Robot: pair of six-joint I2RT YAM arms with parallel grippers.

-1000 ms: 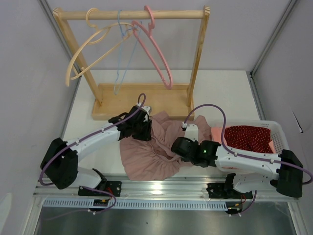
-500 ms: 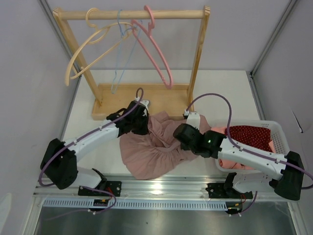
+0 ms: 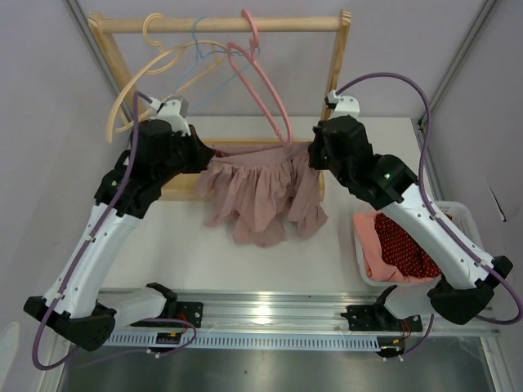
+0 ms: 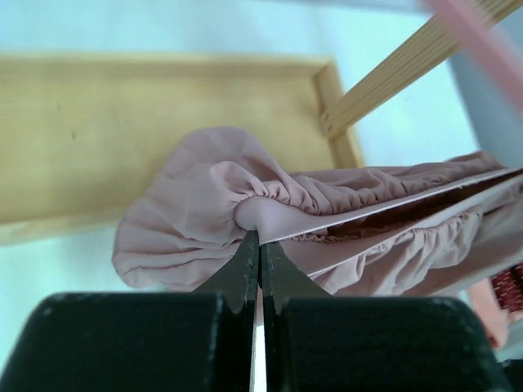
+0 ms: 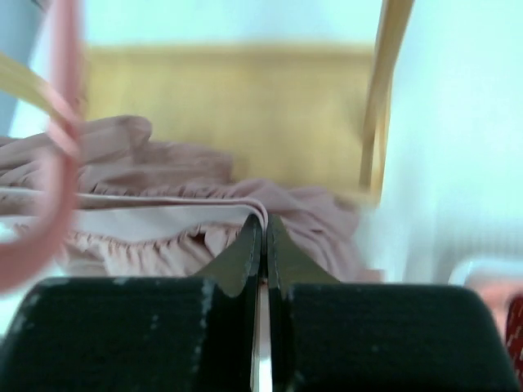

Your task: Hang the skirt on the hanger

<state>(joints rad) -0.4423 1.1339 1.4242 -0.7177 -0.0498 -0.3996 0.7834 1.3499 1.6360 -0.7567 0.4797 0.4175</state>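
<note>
A dusty-pink ruffled skirt (image 3: 261, 192) hangs stretched in the air between my two arms, in front of the wooden rack. My left gripper (image 3: 206, 155) is shut on the waistband's left end (image 4: 255, 219). At the band's right end (image 5: 260, 211) my right gripper (image 3: 313, 153) is shut on it. The pink hanger (image 3: 263, 77) hangs from the rail with its lower end in front of the waistband, and its blurred edge (image 5: 59, 155) shows in the right wrist view. A cream hanger (image 3: 151, 77) and a thin blue hanger (image 3: 200, 53) hang to its left.
The wooden rack (image 3: 331, 90) with its flat base (image 4: 122, 131) stands at the back of the table. A white basket (image 3: 458, 214) at the right holds a red dotted garment (image 3: 404, 245) and a salmon cloth (image 3: 384, 257). Grey walls close in on both sides.
Both arms have lifted the skirt off the table and spread its waistband up in front of the rack. The left gripper shut on the skirt within the last second.
</note>
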